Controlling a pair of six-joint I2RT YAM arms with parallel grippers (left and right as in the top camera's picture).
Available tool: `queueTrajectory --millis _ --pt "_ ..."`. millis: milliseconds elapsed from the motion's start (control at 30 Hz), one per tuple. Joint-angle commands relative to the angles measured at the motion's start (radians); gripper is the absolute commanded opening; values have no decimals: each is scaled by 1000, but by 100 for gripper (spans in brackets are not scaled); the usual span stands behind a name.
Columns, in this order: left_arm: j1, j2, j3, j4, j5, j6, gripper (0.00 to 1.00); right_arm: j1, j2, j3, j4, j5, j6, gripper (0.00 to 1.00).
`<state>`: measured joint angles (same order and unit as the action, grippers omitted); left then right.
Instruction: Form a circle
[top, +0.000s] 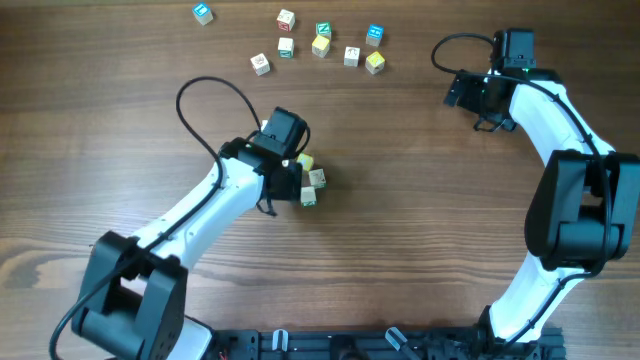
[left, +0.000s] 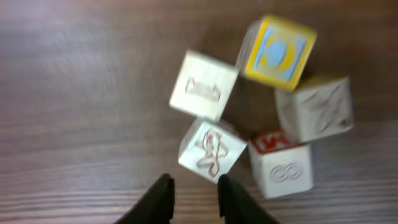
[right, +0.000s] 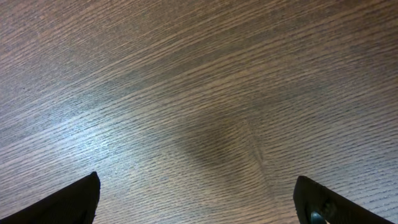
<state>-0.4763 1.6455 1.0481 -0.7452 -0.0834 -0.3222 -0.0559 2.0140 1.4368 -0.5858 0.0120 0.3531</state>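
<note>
The jaws of my left gripper (left: 194, 190) stand close together, the slim gap between them empty, tips just behind a white wooden cube with red scrollwork (left: 211, 149). That cube is part of the small ring of five letter cubes (left: 314, 109) beside my left wrist, mid-table. I judge the circle nearly formed; the uneven spacing may need nudging. My right gripper (right: 196, 186) gapes wide over the bare wooden table (right: 199, 74). The loose scattered cubes (top: 320, 45) lie well apart.
</note>
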Motion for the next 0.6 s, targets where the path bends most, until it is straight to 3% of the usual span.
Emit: queueTrajectory --millis 0,200,333,567 --pt "-3 -9 16 13 -68 -5 11 2 -24 14 3 8 -10 100" --pt "35 -7 16 20 -146 -139 10 2 -24 14 3 8 -10 100" --pt "135 -7 16 32 -142 -216 10 2 -24 14 3 8 -10 100" --pt "349 -7 16 68 -48 -244 13 2 -24 14 27 -36 0 100"
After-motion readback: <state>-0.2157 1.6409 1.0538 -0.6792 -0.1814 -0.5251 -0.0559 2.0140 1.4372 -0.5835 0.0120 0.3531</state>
